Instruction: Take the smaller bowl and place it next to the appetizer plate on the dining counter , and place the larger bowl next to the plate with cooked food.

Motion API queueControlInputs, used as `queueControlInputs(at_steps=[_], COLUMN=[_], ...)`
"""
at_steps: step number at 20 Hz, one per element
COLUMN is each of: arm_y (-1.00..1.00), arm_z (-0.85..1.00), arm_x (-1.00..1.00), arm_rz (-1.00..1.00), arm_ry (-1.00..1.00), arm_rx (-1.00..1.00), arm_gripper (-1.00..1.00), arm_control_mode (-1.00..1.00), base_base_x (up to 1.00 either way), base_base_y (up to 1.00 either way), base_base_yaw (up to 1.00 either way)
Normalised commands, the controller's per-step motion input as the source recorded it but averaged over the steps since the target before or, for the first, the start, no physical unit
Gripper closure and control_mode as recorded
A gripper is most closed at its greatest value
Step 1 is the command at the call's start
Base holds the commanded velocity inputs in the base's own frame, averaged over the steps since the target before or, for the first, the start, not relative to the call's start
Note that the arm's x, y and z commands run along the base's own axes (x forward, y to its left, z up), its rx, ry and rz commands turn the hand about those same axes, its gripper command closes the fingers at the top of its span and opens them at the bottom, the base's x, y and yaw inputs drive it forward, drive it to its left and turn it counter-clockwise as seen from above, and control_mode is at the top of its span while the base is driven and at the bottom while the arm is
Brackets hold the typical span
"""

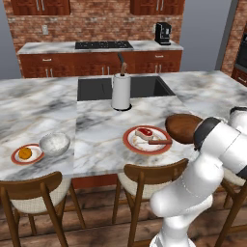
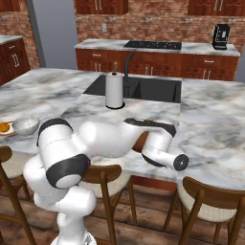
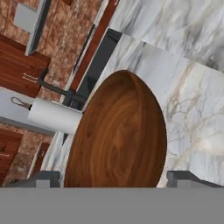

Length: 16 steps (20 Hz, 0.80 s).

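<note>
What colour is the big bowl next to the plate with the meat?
Dark brown wood with a swirly grain; the larger bowl shows best in the hand view.

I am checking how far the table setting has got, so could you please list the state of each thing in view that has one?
Smaller bowl: upright, empty, beside the appetizer plate.
Appetizer plate: flat, bearing one orange item.
Larger bowl: on the dining counter, right of the plate with cooked food.
Plate with cooked food: flat, bearing meat and a utensil.
Paper towel roll: standing upright.
Gripper: open, astride the larger bowl.
</note>
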Motion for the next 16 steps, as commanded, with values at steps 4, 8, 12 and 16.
queueControlInputs(at_steps=[4,8,12,16], arm_y=[0.15,0.22,0.48,1.00], arm_z=[0.94,0.90,0.71,0.14], arm_x=[-0.69,-0.70,-0.52,-0.39], arm_rz=[0.10,0.13,0.08,-0.02], arm_ry=[-0.14,0.00,0.02,-0.17], arm_rx=[0.00,0.00,-0.05,-0.21], arm_gripper=[-1.00,-1.00,-1.00,-1.00], arm_control_mode=[-1.00,-1.00,-1.00,-1.00], base_base_x=[0.00,0.00,0.00,0.00], base_base_y=[0.00,0.00,0.00,0.00], base_base_yaw=[0.00,0.00,0.00,0.00])
